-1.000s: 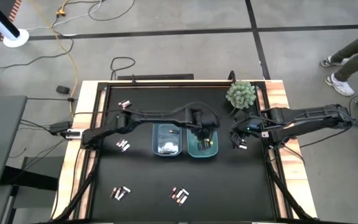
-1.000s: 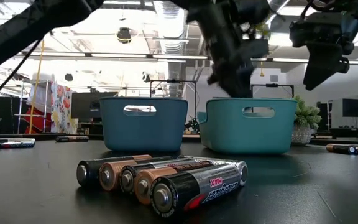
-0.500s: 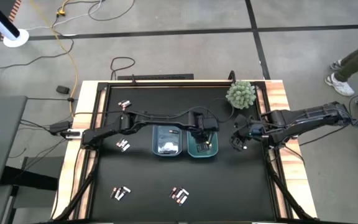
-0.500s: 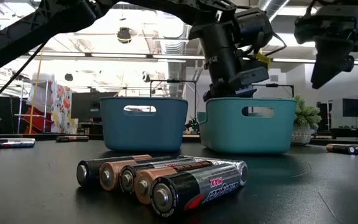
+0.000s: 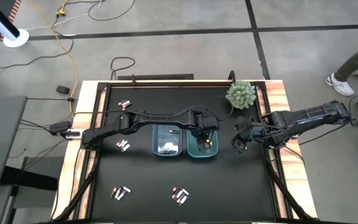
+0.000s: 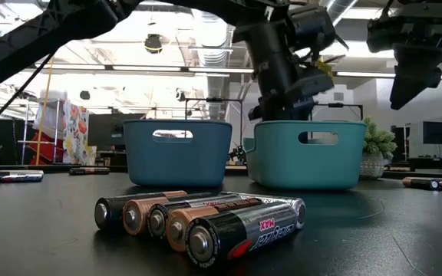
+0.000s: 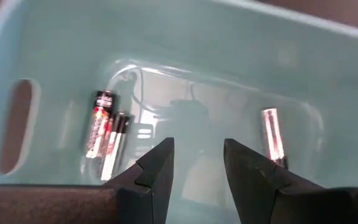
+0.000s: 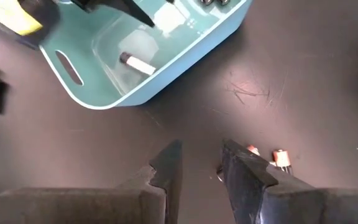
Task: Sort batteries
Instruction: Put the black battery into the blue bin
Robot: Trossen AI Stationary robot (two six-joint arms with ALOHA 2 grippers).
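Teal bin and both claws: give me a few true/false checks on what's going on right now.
1. The left claw is over the teal bin. True.
2. The left claw grips a battery. False: its fingers are apart with nothing between them.
3. The teal bin is empty. False: batteries lie on its floor.
4. The right claw is over the tabletop, right of the teal bin. True.
5. The plant sits in the blue bin. False: it stands on the table's far edge.

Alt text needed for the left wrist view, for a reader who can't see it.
The left claw hangs open and empty over the inside of the teal bin. On the bin's floor lie two batteries side by side and one pale battery apart from them.
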